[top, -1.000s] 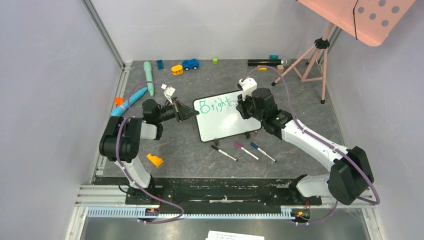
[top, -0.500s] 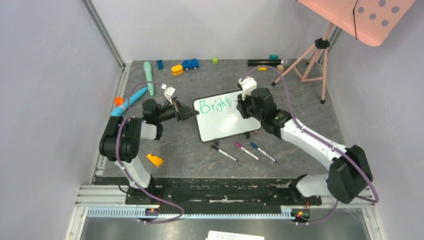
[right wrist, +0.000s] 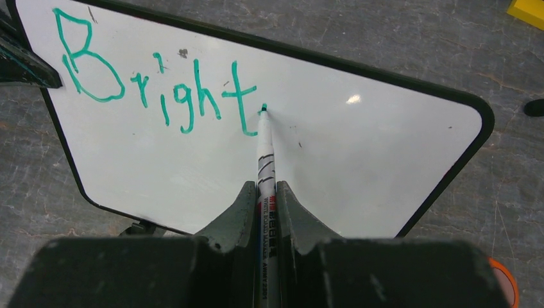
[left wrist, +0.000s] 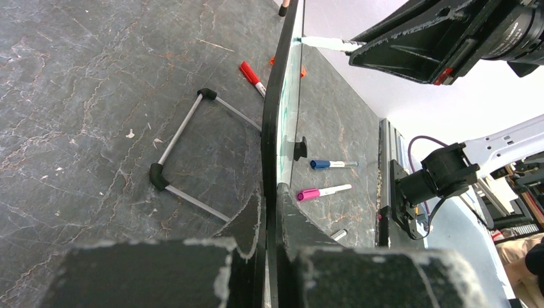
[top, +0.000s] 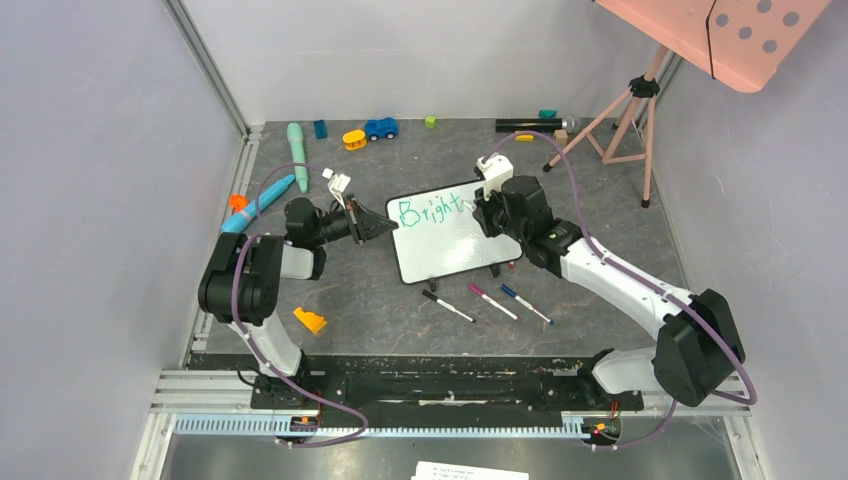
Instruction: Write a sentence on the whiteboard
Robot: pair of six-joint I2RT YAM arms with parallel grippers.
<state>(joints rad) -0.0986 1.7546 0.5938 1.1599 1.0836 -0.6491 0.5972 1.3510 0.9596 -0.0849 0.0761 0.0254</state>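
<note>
Right wrist view shows the right gripper [right wrist: 265,189] closed tight on a green marker [right wrist: 263,151]. The marker tip touches the board [right wrist: 385,147] just after the letter t. The sentence [right wrist: 189,106] so far says only "Bright", on the top line. The board stands tilted on its little feet in the middle of the tabletop [top: 580,180], between the two arms. The left gripper [left wrist: 271,199] is closed on the board's left edge and holds it steady.

I think the writing step is in hand and not far along, since most of the board is blank. The next move looks like the next letter, right beside the t. It calls for a light, even push on the tip, small strokes, and a firm hold so the board does not slide.
</note>
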